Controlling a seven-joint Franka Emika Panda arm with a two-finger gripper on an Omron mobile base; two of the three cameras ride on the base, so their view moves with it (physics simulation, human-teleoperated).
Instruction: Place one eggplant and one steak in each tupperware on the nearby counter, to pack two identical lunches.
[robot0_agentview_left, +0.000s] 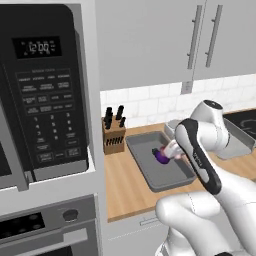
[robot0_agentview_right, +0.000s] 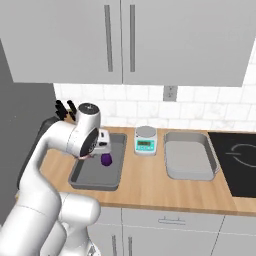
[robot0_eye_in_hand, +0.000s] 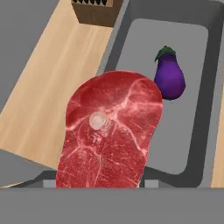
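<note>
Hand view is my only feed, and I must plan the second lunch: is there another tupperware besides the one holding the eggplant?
Observer: Yes, a second tupperware sits further right on the counter, and it is empty.
Operator: The steak blocks much of my picture. Anything between the two?
Observer: A small kitchen scale, toward the back wall.
Operator: And beyond the second one?
Observer: The black stovetop, at the counter's right end.
</note>
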